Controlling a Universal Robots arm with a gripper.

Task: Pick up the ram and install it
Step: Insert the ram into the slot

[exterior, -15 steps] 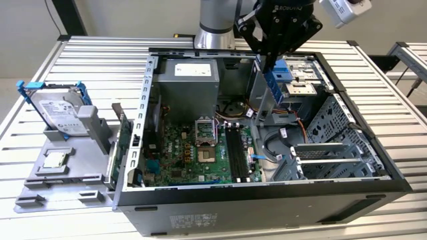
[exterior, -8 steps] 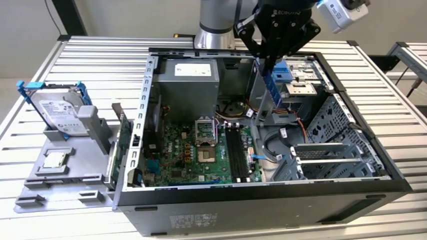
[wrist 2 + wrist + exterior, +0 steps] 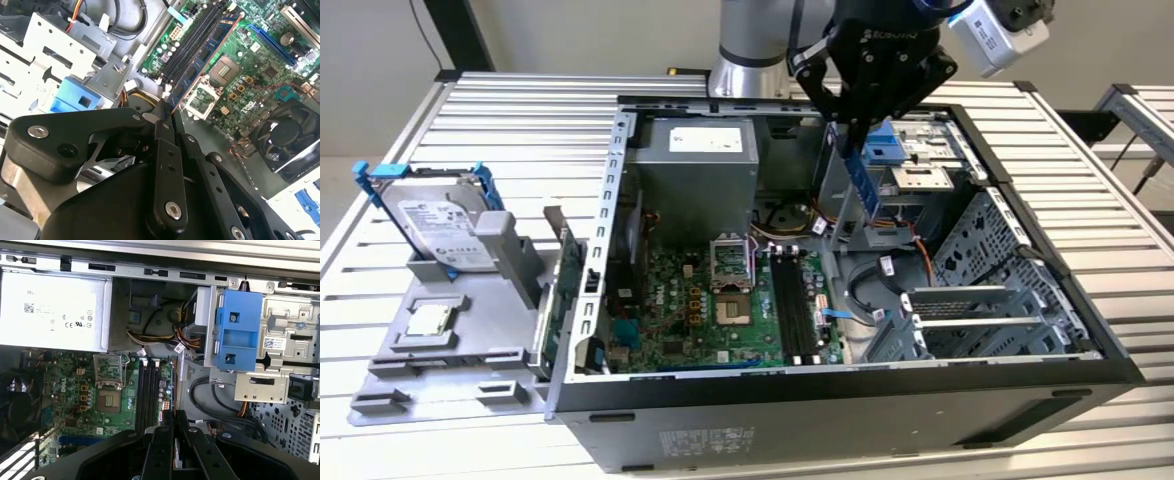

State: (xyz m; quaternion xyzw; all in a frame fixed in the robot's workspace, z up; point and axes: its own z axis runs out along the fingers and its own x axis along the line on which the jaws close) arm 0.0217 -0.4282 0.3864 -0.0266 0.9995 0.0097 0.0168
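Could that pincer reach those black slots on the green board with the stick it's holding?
Probably yes. The case is open, the slots lie uncovered, and the pincer holds the ram close above them. Loose cables lie just beside.

Workshop: open PC case on slatted bench.

Open room between ram and slots; cables perhaps close.

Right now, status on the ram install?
Gripper shut on ram, upright over open case. Not yet in slots. Cables beside slots.
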